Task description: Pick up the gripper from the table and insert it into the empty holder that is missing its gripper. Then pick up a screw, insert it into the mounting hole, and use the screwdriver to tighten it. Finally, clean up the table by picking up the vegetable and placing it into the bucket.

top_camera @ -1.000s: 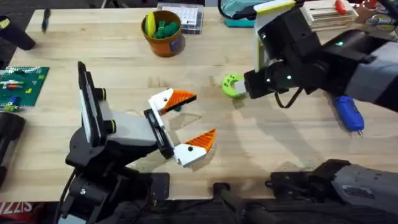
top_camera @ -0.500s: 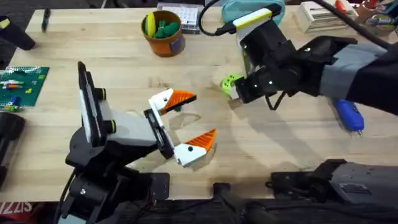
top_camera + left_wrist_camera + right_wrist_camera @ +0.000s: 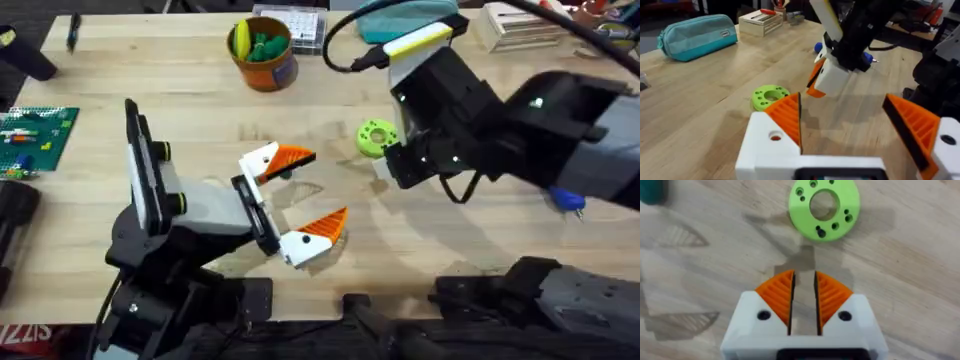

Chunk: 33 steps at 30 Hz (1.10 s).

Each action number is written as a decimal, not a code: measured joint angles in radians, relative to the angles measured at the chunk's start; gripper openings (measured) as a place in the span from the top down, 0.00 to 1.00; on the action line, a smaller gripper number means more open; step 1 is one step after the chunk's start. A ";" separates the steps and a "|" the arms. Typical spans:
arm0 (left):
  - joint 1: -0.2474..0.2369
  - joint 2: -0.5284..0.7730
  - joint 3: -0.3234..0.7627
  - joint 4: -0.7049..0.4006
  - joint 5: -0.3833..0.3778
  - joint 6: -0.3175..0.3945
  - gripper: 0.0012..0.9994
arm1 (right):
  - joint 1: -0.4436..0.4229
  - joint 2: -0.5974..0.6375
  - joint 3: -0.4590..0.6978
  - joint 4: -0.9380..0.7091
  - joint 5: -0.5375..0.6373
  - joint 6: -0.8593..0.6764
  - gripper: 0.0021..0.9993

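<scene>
Light plank table [image 3: 150, 70] (orange bucket [image 3: 262, 52] at back)

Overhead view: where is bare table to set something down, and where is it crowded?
Free: the table between the orange bucket and the green plate, and the front strip right of the left gripper. Crowded: around the green ring under the right gripper, and the cluttered far edge by the teal pouch.

Evenly and brightly lit from above, with soft, pale shadows falling toward 6 o'clock of the arms on the table [image 3: 180, 70] and no hard glare on the wood. Blurred and dark where the right arm rises near the overhead camera. Soft-focused at close range in both wrist views, sharper farther off.
</scene>
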<state>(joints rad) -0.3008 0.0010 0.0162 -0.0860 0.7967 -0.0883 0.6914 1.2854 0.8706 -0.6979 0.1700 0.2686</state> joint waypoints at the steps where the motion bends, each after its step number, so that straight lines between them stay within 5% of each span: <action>1: 0.000 0.000 0.000 0.000 0.000 0.000 0.01 | 0.000 -0.005 -0.018 0.029 0.003 0.009 0.73; 16: 0.000 0.000 0.000 0.000 0.000 0.000 0.01 | -0.002 0.012 -0.109 0.233 0.153 0.046 0.73; 33: 0.000 0.000 0.000 0.000 0.000 0.000 0.01 | -0.004 0.077 -0.109 0.323 0.146 0.046 0.73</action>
<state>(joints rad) -0.3008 0.0007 0.0162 -0.0860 0.7967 -0.0883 0.6876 1.3620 0.7616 -0.3750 0.3161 0.3145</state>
